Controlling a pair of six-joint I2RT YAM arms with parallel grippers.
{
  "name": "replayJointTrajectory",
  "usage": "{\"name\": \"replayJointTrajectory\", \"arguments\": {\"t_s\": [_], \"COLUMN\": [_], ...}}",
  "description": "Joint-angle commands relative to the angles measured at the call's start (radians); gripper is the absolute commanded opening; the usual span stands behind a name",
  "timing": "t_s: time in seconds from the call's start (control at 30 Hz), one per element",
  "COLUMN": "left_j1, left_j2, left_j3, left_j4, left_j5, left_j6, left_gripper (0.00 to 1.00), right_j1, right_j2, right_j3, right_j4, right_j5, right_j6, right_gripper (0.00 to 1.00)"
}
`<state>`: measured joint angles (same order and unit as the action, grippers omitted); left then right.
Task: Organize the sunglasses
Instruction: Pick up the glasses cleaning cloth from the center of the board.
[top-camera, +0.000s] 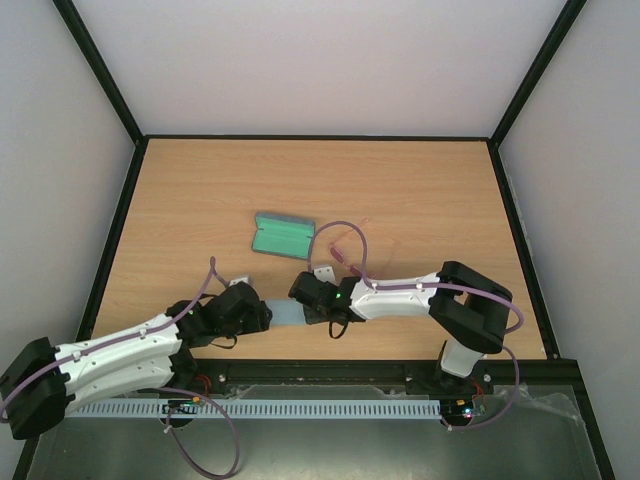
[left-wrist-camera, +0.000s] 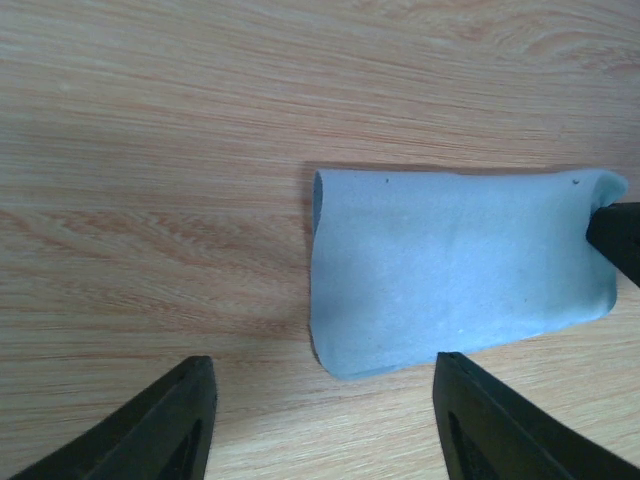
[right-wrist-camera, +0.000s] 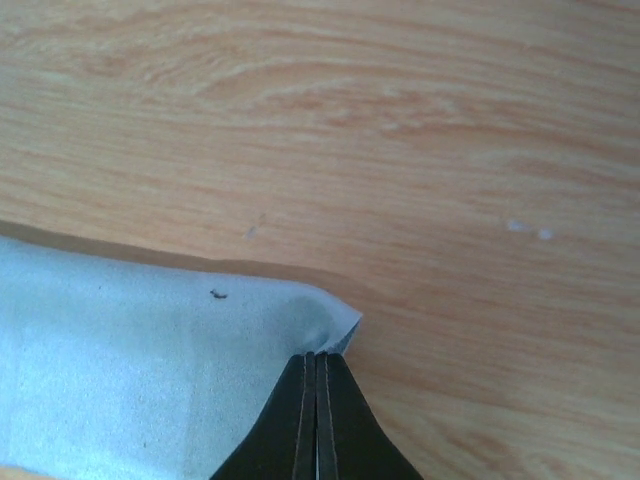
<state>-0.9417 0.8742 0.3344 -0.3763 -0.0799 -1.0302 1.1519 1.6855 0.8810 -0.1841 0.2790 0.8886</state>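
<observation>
Top external view: the sunglasses (top-camera: 346, 254) show as a pale pink outline with dark pink-red parts on the tabletop (top-camera: 430, 190), just right of the open case (top-camera: 284, 236) and partly under a loop of purple cable (top-camera: 352, 228). Their frame is too thin and too pale to tell their long axis or which way they point. A thin translucent pink frame and dark pink-red pieces can be made out. The case lies open with its green lining up and its long side running roughly left to right.

Both arms reach low toward the middle of the near edge and meet over a light blue cloth (top-camera: 284, 313). The right arm is folded at the elbow. The right end effector (right-wrist-camera: 317, 362) is closed, pinching the cloth's (right-wrist-camera: 130, 380) corner. The left end effector (left-wrist-camera: 325, 362) hovers with its fingers apart at the opposite edge of the cloth (left-wrist-camera: 450, 270), which lies flat with that edge slightly curled.
</observation>
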Motion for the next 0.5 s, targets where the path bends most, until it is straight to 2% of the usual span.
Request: {"name": "replayJointTrajectory", "arguments": {"t_s": [0.0, 0.47], "left_j1": [0.005, 0.006], "left_j2": [0.046, 0.228], "left_j3": [0.001, 0.042], "left_j4": [0.057, 0.127], "left_j5": [0.03, 0.012], "left_j6": [0.012, 0.026], "left_gripper": [0.55, 0.4], "right_j1": [-0.037, -0.05], "right_j2": [0.042, 0.039], "right_j3": [0.005, 0.0], "right_j4": [-0.091, -0.057], "right_j5": [0.042, 0.004], "right_j6": [-0.066, -0.103], "right_gripper": [0.01, 0.01]}}
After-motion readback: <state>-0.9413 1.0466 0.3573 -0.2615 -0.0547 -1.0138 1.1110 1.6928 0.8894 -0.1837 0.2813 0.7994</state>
